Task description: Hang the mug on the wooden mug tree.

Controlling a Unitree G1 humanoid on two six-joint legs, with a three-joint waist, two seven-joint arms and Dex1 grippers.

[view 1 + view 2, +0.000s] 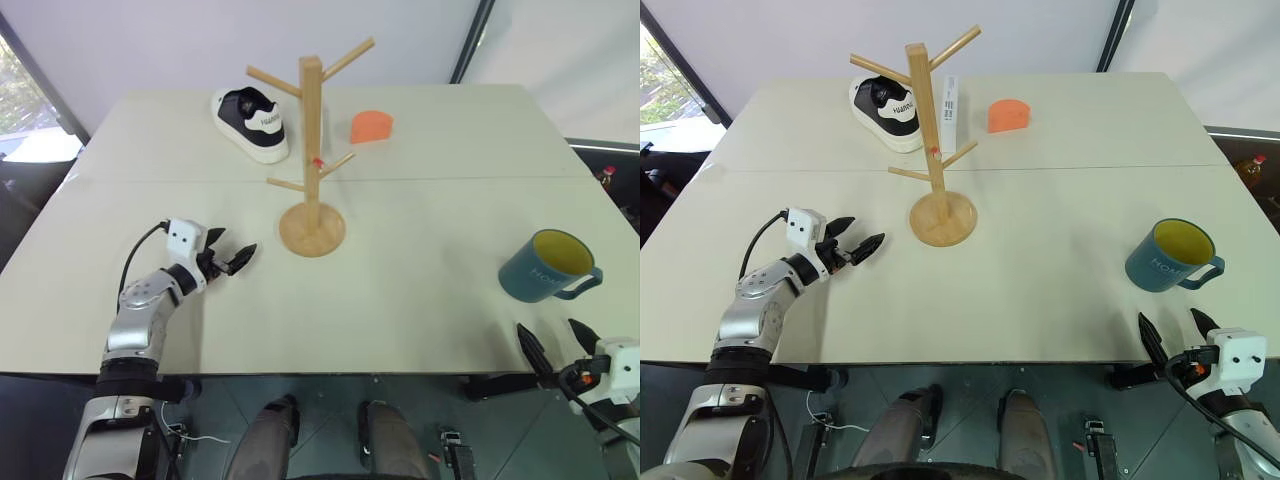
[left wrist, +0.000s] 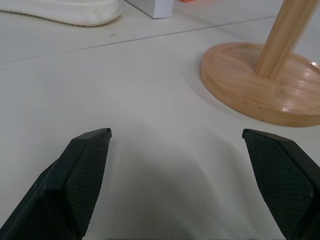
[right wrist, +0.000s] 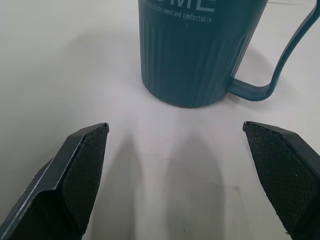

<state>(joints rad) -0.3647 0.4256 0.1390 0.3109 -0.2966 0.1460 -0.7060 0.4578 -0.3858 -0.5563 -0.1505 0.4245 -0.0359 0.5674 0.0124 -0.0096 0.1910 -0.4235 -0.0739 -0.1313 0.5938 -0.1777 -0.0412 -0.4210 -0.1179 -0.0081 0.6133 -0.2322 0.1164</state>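
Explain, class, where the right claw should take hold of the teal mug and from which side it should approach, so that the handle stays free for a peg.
Probably grip the mug across its ribbed body, coming in level from the near side. It stands upright, the handle sticks out sideways toward the robot's right, and the open right claw already faces the body. That leaves the loop free for a peg of the wooden mug tree.

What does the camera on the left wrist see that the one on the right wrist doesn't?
The left wrist view has the wooden mug tree, its round base and the foot of its post, plus the white sole of a shoe farther back. The right wrist view has the mug instead, standing upright with its handle out to one side. Both share the pale table and a pair of open black fingers with nothing between them.
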